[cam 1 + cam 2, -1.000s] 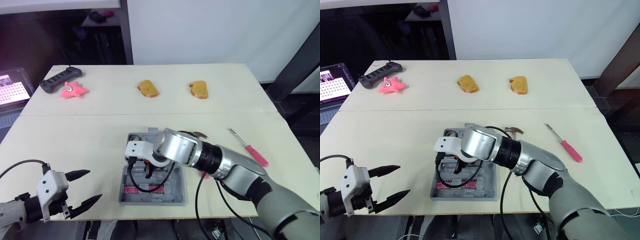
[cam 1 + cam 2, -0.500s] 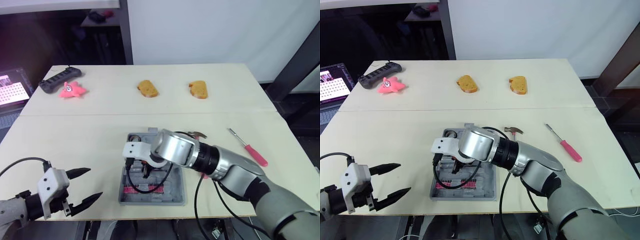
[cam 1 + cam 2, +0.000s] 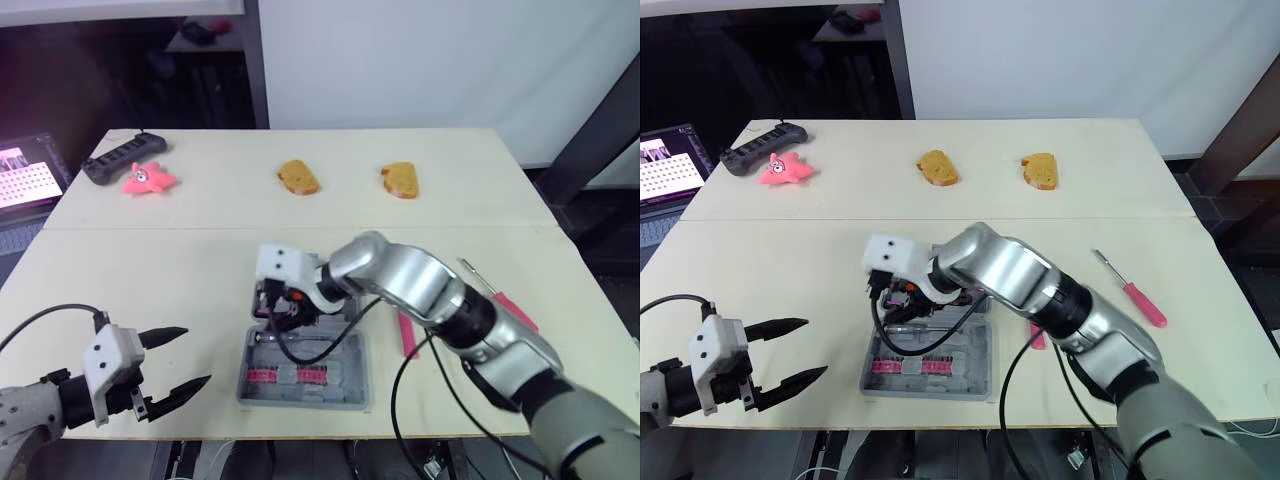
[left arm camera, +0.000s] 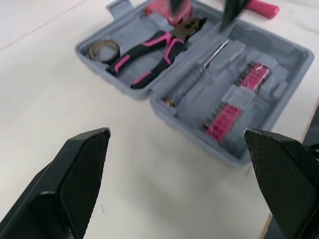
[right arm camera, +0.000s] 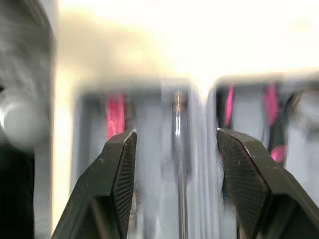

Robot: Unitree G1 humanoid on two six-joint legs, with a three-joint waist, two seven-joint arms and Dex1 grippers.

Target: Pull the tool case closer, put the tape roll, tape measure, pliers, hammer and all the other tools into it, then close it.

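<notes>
**A:** The right gripper (image 5: 175, 133) is out over the grey plastic tool case (image 3: 352, 372). Its two black fingers (image 5: 118, 174) are spread well apart, with nothing clamped between them.

**B:** Yes, that's an empty spread. From its wrist, a thin metal-shafted screwdriver (image 4: 198, 69) lies in a moulded slot right under the gap. I can't tell whether a fingertip is touching it, the view is too blurred.

**A:** And where's the case sitting?

**B:** It's open flat on the light wooden table (image 3: 150, 260), near the front edge and between the two arms. The far half holds a dark tape roll (image 4: 103, 49) and pliers with pink and black handles (image 4: 149, 52). The near half has that slim screwdriver and rows of pink bits (image 4: 234, 104).

**A:** What about the left gripper (image 3: 198, 355)?

**B:** It's low over the front of the table, left of the case and well apart from it. The fingers are splayed wide and empty, and they point toward the case.

**A:** Any tools outside the case?

**B:** A pink-handled screwdriver (image 3: 1129, 290) lies on the table to the right, clear of the case. There's also a pink bar (image 3: 406, 333) just beside the case's right edge, but I can't make out what it is.
</notes>
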